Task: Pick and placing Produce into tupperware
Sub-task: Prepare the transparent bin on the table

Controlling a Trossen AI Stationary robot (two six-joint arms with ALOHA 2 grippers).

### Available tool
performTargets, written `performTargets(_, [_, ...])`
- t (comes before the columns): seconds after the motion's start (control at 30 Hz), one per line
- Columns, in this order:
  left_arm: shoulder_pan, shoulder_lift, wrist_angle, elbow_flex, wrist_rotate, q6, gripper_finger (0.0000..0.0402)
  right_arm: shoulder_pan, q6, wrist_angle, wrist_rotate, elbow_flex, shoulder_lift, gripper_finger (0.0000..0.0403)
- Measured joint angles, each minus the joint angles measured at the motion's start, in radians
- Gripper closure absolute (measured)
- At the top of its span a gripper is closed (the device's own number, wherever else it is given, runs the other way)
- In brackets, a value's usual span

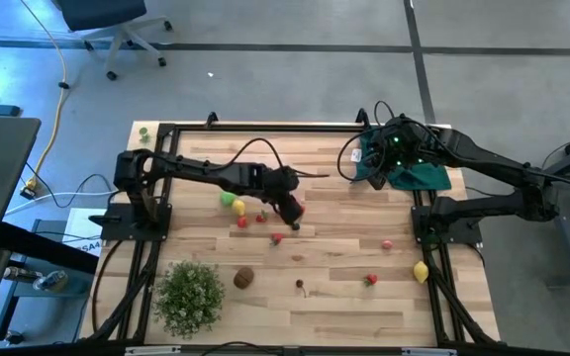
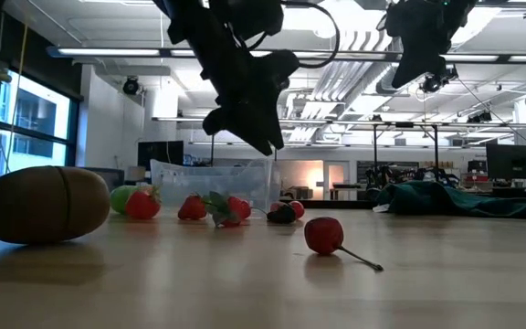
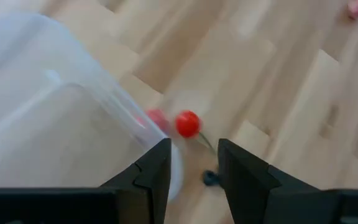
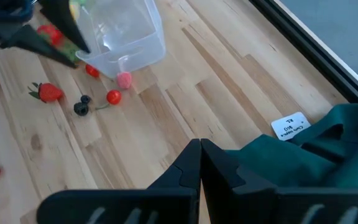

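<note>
**Left claw hangs half-open beside the tub, fruit lies loose on the table**

The left gripper point(image 3: 194, 149) is out over the middle of the wooden table point(image 1: 344, 307), raised above the boards. Its two dark fingers point(image 3: 157, 165) stand part-way open with a plain gap between them and nothing in that gap. The clear, shallow rectangular plastic tub point(image 4: 143, 53) sits on the table just beside that gripper, one rounded corner close against one finger.

Small toy fruits lie around it. A tiny red cherry with a stem point(image 3: 188, 123) lies on the boards just off the tub's corner, near a pale pink piece point(image 4: 124, 79), a dark berry point(image 4: 81, 107) and a red strawberry point(image 4: 48, 93). A yellow lemon point(image 1: 238, 207) and a green ball point(image 1: 228, 198) lie under the left arm. A brown kiwi point(image 1: 243, 278) rests near the bushy green plant point(image 1: 188, 295), and a second lemon point(image 1: 421, 271) lies by the right edge.

The right gripper point(image 4: 199, 163) waits over the dark green cloth point(image 4: 328, 149) at the far right corner, fingers pressed together, holding nothing.
</note>
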Motion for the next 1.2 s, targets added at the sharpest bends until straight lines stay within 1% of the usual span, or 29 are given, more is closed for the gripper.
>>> performTargets(0.07, [0.019, 0.0, -0.018, 0.017, -0.009, 0.018, 0.028, 0.0, 0.0, 0.001, 0.0, 0.0, 0.0, 0.0402])
performTargets(0.3, [0.089, -0.001, -0.183, 0.103, -0.023, 0.087, 0.028, 0.0, 0.0, 0.001, 0.0, 0.0, 0.0, 0.0402])
performTargets(0.43, [0.116, 0.003, -0.267, 0.113, -0.047, 0.103, 0.028, 0.0, 0.0, 0.005, 0.0, 0.0, 0.0, 0.0402])
performTargets(0.6, [0.12, 0.067, -0.256, 0.118, -0.011, 0.111, 0.028, 0.0, -0.004, 0.006, 0.0, 0.0, 0.0, 0.0402])
performTargets(0.7, [0.119, 0.11, -0.249, 0.12, 0.054, 0.137, 0.028, 0.0, -0.007, 0.006, 0.0, 0.0, 0.0, 0.0402])
performTargets(0.83, [0.118, 0.148, -0.238, 0.119, 0.097, 0.137, 0.028, 0.0, -0.003, 0.006, 0.0, 0.0, 0.0, 0.0402])
performTargets(0.93, [0.11, 0.151, -0.204, 0.121, 0.121, 0.137, 0.028, 0.0, -0.003, 0.006, 0.0, 0.0, 0.0, 0.0402])
performTargets(1.03, [0.087, 0.151, -0.14, 0.121, 0.123, 0.137, 0.028, 0.0, -0.004, 0.006, 0.0, 0.0, 0.0, 0.0402])
performTargets(1.2, [0.049, 0.151, -0.034, 0.121, 0.157, 0.129, 0.028, 0.0, -0.007, 0.006, 0.0, 0.0, 0.0, 0.0402])
